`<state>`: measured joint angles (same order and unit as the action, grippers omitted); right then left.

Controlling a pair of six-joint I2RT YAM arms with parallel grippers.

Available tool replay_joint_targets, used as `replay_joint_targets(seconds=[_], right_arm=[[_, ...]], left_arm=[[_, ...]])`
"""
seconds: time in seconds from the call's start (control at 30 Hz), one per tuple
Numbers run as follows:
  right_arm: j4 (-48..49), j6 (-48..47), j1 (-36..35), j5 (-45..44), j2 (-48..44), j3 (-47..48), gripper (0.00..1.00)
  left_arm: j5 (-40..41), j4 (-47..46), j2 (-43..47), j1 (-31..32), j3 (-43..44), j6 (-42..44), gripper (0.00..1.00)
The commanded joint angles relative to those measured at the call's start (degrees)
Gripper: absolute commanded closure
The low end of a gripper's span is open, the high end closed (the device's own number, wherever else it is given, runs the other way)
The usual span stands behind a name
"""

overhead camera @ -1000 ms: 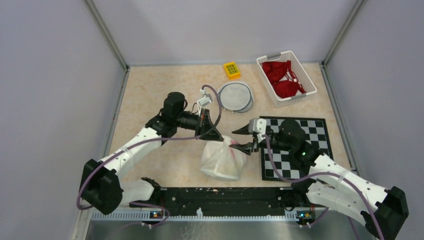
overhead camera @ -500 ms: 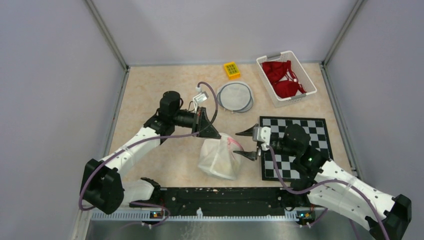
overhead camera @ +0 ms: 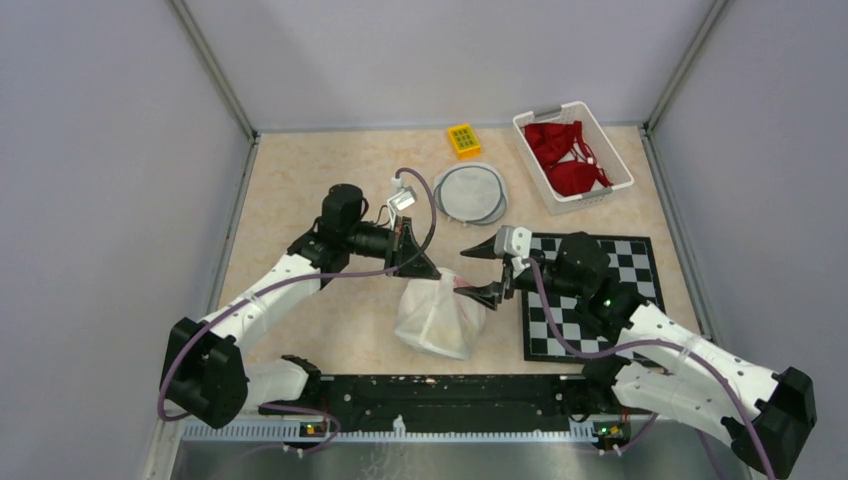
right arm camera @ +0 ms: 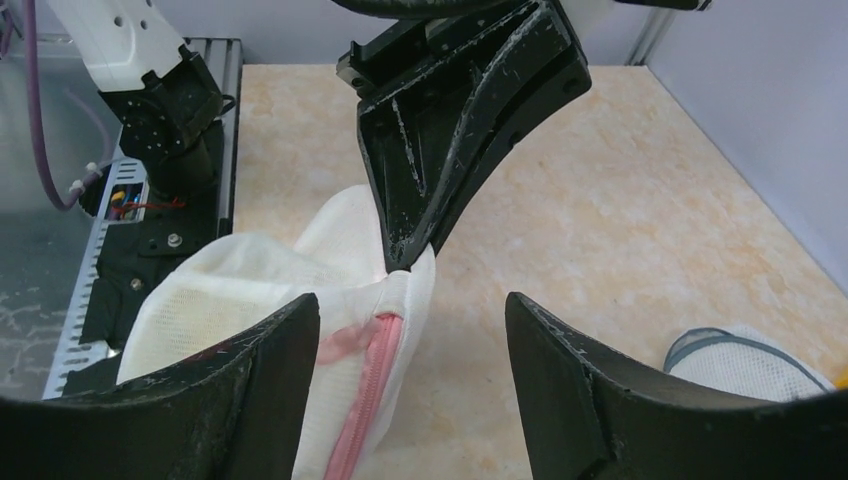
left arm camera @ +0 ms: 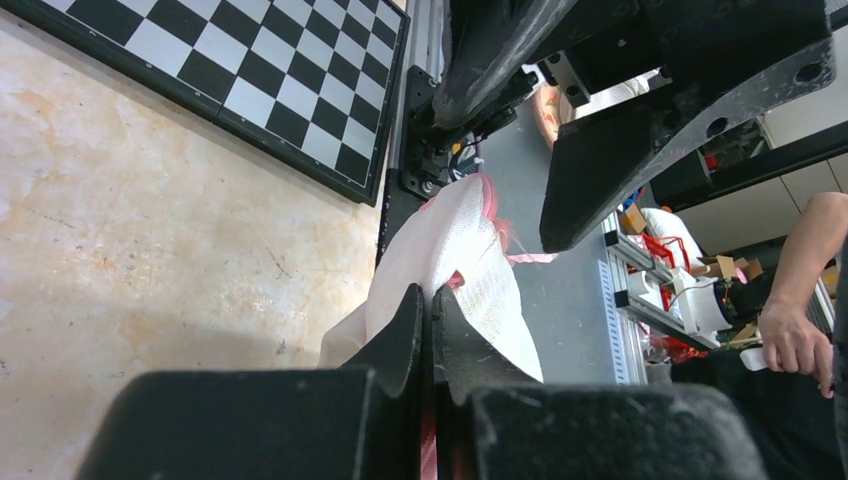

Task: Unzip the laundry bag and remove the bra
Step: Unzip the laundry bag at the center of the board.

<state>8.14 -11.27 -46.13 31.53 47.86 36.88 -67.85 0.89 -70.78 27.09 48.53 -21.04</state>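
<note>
— So, which step is in hand here?

— The unzipping, I'd judge, and only its start. The left gripper (overhead camera: 428, 270) is pressed together on the top corner of the white mesh laundry bag (overhead camera: 437, 320). It pinches the fabric right at the end of the long pink zipper (right arm camera: 362, 400) and holds that corner up, while the bag's bottom rests on the beige marbled tabletop (overhead camera: 330, 180).

— Where does the bag sit?

— Between the two arms, near the front edge, just beside the black-and-white checkerboard mat (overhead camera: 550, 335).

— And the other arm?

— The right gripper (overhead camera: 470, 276) is spread wide, one finger on either side of the bag's raised edge. It holds nothing, and as far as I can tell it isn't touching the mesh.

— Is the zipper open at all?

— In the right wrist view it looks closed along the stretch that shows. There's a pink blur beside it near the top, which may be the pull tab, but I cannot tell.

— And the bra?

— Presumably inside; I can't make it out through the mesh.

— So what does the next move call for?

— The right gripper has to line up on the pull, close on it, and draw it along the zipper, away from the left gripper's pinch. That pinch must hold firm to tension the mesh. The pull is small and the fabric soft, so the aim must be fine.
</note>
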Motion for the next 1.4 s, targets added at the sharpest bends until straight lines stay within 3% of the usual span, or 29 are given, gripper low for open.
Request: replay_joint_targets(seconds=[0.0,0.17,0.3,0.53,0.8,0.87,0.93,1.07,1.37], right_arm=[[5.02,1.98,-1.20,1.15,1.74,1.86,0.32],[8.93,-0.68,-3.05,-0.16,2.24,-1.23,0.34],[10.08,-5.21,-4.27,-0.94,1.94,-3.41,0.48],[10.89,-7.91,-4.50,-1.69,0.81,-5.81,0.50],[10.85,-9.12,-4.58,-1.71,-0.29,-6.54,0.98],[10.92,-8.45,-4.50,-1.93,-0.56,-6.58,1.00],[11.27,-6.94,-4.50,-2.56,-0.69,-6.48,1.00],[13.88,-1.34,-4.50,-4.47,-0.92,-6.56,1.00],[15.21,4.41,-4.52,-6.28,-0.84,-6.45,1.00]], left_arm=[[-1.29,-3.57,0.79,-0.10,1.08,-2.16,1.00],[-3.83,-11.57,0.55,-0.07,-1.06,-9.97,1.00],[-5.26,-15.29,0.60,-0.03,-1.97,-13.80,1.00],[-6.74,-19.39,0.75,-0.05,-3.73,-18.18,1.00],[-6.72,-23.18,0.96,-0.26,-5.07,-21.43,1.00],[-4.88,-17.65,1.72,-0.27,-3.78,-16.61,1.00],[-1.25,-10.97,2.82,-0.20,-1.91,-10.70,0.83],[3.94,-7.82,4.81,-0.10,-0.76,-6.59,0.66],[5.08,-8.24,5.56,0.67,-2.13,-5.54,0.55]])
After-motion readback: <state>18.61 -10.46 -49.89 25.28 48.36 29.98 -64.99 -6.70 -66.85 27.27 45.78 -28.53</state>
